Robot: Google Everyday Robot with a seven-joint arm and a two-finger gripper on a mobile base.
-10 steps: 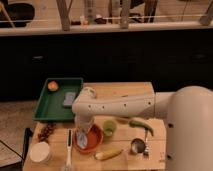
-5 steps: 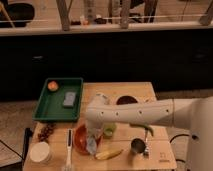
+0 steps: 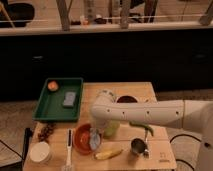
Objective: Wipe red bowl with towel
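Over the red bowl (image 3: 81,138), the pincer (image 3: 95,132) sits at the towel (image 3: 95,142); its grip is closed on it.

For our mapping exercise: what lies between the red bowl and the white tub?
In the camera view, a pale-handled utensil lies between the red bowl and the white tub. The gripper is at the bowl's right side, by the towel.
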